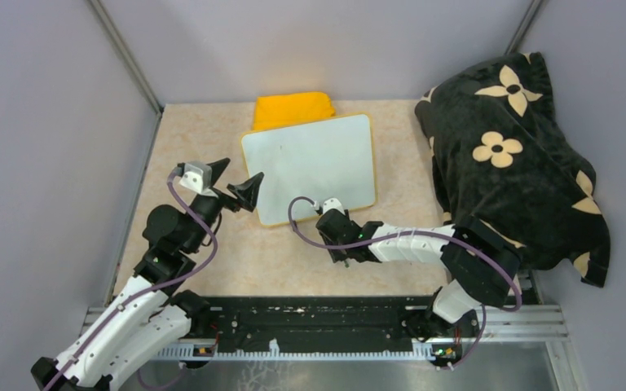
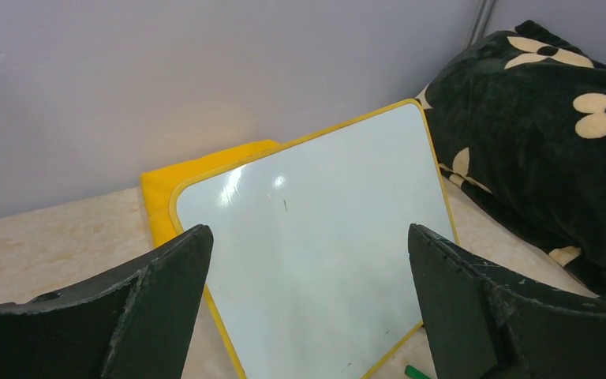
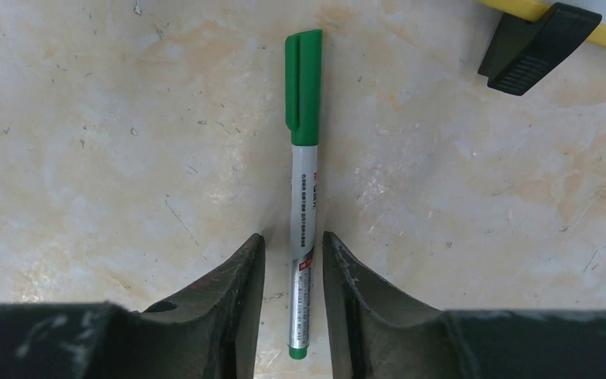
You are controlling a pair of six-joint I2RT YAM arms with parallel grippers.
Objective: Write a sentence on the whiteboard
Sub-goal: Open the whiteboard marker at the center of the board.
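The whiteboard (image 1: 310, 167) lies flat at mid-table, yellow-rimmed and blank; no sentence shows on it. It also fills the middle of the left wrist view (image 2: 316, 253). My left gripper (image 1: 244, 169) is open and empty, just off the board's left edge, with its jaws wide apart (image 2: 309, 230). A green-capped marker (image 3: 304, 158) lies on the table near the board's front edge. My right gripper (image 1: 342, 252) points down over it. Its jaws (image 3: 293, 235) straddle the silver barrel with a small gap on each side. The marker's cap end shows in the left wrist view (image 2: 415, 371).
A folded yellow cloth (image 1: 293, 108) lies behind the board. A black flowered blanket (image 1: 513, 155) is heaped at the right. A black clip (image 3: 536, 47) sits on the board's near edge. Grey walls close the back and sides.
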